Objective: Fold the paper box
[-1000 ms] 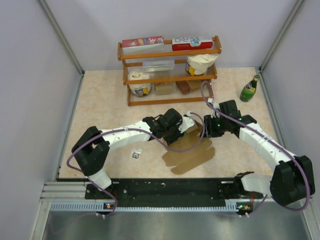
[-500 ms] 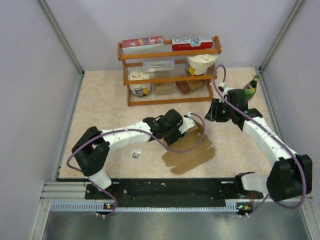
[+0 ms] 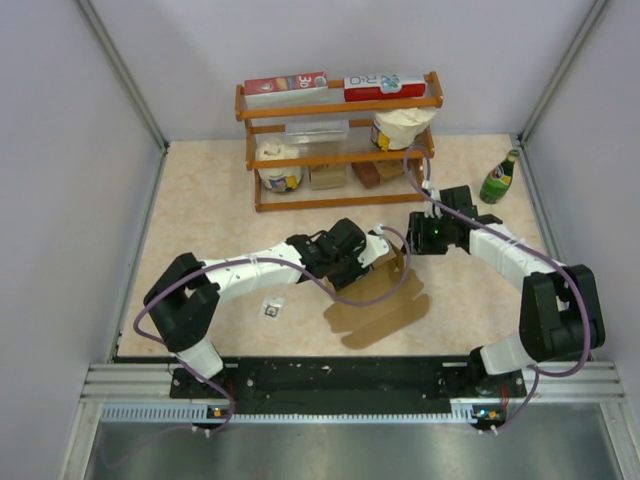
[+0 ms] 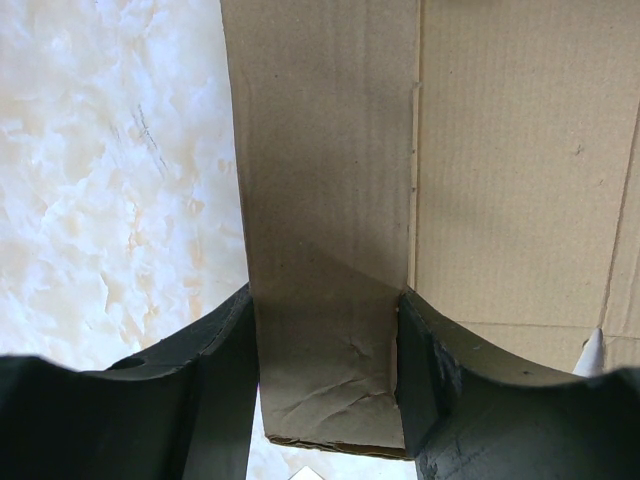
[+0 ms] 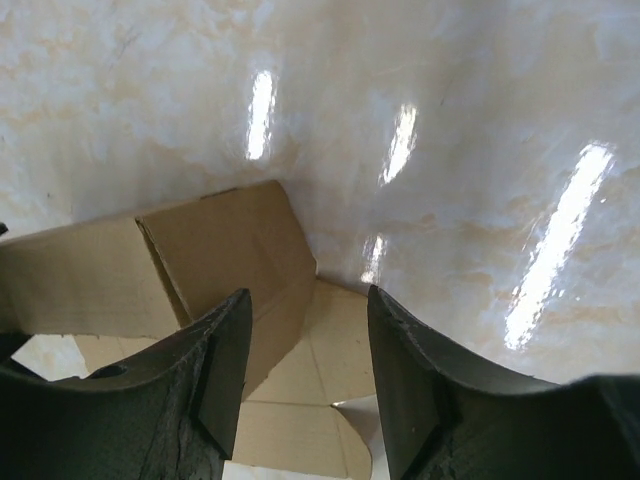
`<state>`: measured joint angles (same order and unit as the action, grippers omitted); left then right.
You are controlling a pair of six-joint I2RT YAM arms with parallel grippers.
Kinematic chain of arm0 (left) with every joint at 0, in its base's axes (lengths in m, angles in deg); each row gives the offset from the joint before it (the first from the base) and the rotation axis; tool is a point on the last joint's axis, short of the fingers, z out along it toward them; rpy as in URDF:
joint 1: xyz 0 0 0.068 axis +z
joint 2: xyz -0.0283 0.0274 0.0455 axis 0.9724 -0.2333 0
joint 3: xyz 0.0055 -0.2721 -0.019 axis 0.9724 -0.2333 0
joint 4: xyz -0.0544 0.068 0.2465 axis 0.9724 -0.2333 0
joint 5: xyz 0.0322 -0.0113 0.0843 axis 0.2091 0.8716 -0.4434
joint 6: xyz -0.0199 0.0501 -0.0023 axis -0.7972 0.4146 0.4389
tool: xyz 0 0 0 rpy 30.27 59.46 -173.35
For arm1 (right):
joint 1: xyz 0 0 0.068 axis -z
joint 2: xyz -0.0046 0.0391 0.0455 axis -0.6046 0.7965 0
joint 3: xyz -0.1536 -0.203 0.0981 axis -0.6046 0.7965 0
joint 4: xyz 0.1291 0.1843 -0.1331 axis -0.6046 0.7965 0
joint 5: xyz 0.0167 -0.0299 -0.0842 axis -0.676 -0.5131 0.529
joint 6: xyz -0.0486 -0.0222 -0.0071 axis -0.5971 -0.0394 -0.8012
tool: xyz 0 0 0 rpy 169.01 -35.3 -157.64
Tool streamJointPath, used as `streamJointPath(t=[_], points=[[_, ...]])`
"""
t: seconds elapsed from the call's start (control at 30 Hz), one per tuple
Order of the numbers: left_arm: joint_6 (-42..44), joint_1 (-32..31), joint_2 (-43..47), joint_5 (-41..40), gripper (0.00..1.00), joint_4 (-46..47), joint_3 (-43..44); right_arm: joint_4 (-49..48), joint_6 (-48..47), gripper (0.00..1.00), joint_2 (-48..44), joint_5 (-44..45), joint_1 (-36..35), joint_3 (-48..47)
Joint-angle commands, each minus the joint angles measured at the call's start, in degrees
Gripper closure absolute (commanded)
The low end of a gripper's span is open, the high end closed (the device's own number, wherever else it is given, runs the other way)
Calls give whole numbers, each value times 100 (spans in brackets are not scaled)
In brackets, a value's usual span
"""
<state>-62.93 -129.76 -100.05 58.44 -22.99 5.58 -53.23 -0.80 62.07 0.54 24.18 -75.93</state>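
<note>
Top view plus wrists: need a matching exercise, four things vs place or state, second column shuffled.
1. paper box
2. green bottle
3. left gripper
4. right gripper

A. open, nothing between its fingers
B. standing at far right, near the back
C. closed on a cardboard flap
D. lying mid-scene, one flap raised

Pairs: 1-D, 2-B, 3-C, 4-A

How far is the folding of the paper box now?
Done: one flap of the paper box stands raised. In hand: the left gripper grips that flap; the right gripper hangs open near the box, holding nothing. Left: most of the sheet lies flat on the table, so the other folds remain.
</note>
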Motion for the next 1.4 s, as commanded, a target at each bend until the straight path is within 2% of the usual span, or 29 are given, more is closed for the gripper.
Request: streamJointPath(t=[0.0,0.43,1.37], points=[[-9,-1,-146,13,54,-242,115,-42,-65,51,-310,-231,-61,237],[96,-1,-208,198,54,-321,247,-24,-250,51,-285,-213,-324,404],[668,237,-199,1964,51,-980,660,-1280,-575,51,-433,-758,-509,1001]])
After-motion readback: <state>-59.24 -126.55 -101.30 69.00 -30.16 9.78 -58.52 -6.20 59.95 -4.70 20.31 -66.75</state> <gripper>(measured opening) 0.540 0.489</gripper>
